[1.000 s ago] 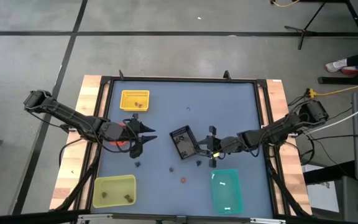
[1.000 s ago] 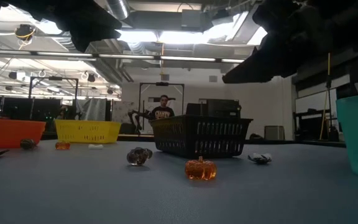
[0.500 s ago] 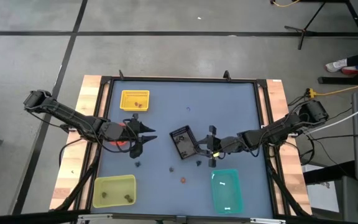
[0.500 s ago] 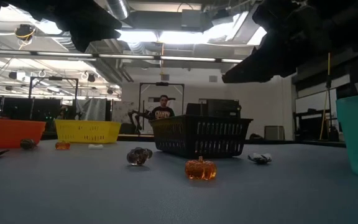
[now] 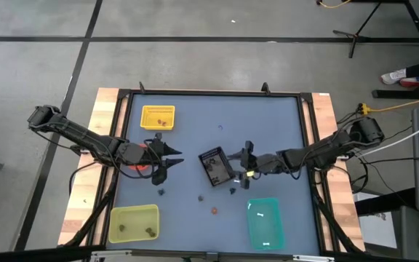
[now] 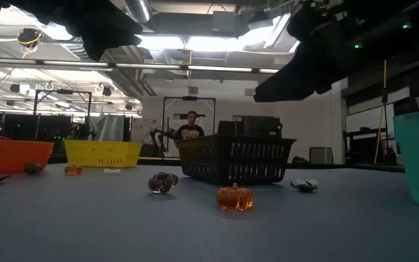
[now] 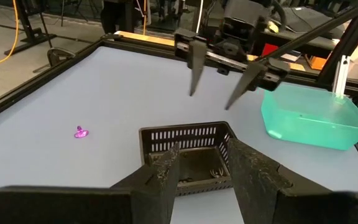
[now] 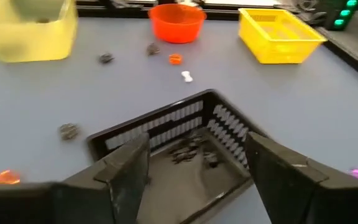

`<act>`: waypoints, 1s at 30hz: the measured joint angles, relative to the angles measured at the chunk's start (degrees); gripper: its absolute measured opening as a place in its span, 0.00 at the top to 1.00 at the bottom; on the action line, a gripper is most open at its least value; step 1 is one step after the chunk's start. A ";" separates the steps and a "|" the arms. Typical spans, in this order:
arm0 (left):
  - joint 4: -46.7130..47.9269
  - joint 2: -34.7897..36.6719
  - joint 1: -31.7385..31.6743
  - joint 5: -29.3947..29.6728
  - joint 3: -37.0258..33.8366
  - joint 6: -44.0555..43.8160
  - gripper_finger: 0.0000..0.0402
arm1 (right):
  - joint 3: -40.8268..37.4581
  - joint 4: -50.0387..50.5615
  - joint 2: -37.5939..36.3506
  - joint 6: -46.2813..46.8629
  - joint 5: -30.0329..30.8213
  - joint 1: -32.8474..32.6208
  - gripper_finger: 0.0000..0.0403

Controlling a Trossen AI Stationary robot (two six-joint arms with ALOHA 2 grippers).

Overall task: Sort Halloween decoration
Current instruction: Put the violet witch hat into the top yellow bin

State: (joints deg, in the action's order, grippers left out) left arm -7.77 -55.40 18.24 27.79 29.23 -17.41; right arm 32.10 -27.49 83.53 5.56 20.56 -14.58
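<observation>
In the black tray [image 8: 166, 134], dark trinkets [image 8: 188, 149] hard to make out, right claw [image 8: 194, 171] wide.

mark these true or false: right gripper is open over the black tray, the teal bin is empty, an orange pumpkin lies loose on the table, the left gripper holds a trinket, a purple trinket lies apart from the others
1. The right gripper is open by the black tray: true.
2. The teal bin is empty: false, white pieces lie in it.
3. An orange pumpkin lies loose on the table: true.
4. The left gripper holds a trinket: false, nothing shows between its fingers.
5. A purple trinket lies apart from the others: true.
</observation>
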 joint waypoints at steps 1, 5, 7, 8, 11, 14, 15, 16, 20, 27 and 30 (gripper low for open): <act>0.01 0.00 0.00 0.00 0.00 0.00 0.70 | 0.00 -0.34 0.00 0.02 -0.06 0.93 0.34; 0.00 0.00 0.00 0.00 0.00 0.02 0.70 | 0.07 -3.47 0.00 0.09 -0.12 6.20 0.34; 0.00 0.00 0.00 0.02 0.00 0.02 0.70 | 0.84 -3.21 0.00 0.11 -0.15 9.47 0.34; 0.00 0.00 0.00 0.00 0.00 0.02 0.70 | 1.40 -3.21 0.00 0.11 -0.18 11.18 0.34; 0.02 0.00 0.00 0.02 0.00 0.02 0.70 | 3.06 -3.03 0.00 0.13 -2.80 16.87 0.34; 0.03 0.00 0.00 0.03 0.00 0.02 0.70 | 4.52 -2.68 0.00 0.13 -7.00 22.54 0.34; 0.04 0.00 0.00 0.04 0.00 0.02 0.70 | 4.99 -2.65 0.00 0.14 -8.15 24.23 0.35; 0.02 0.00 0.00 0.04 0.00 0.02 0.70 | 5.36 -2.62 0.00 0.14 -9.08 25.77 0.35; 0.04 0.00 0.00 0.05 0.00 0.02 0.70 | 5.79 -2.42 0.00 0.15 -11.56 30.47 0.39; 0.07 0.00 0.00 0.09 0.00 0.02 0.70 | 5.88 -6.95 3.81 0.12 -12.05 32.32 0.43; 0.07 0.00 -0.01 0.20 0.00 0.02 0.70 | 6.15 -11.39 7.90 0.13 -12.72 32.23 0.44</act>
State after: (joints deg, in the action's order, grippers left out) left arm -7.70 -55.40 18.23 27.99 29.23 -17.39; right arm 38.24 -38.88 91.43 5.69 7.83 17.65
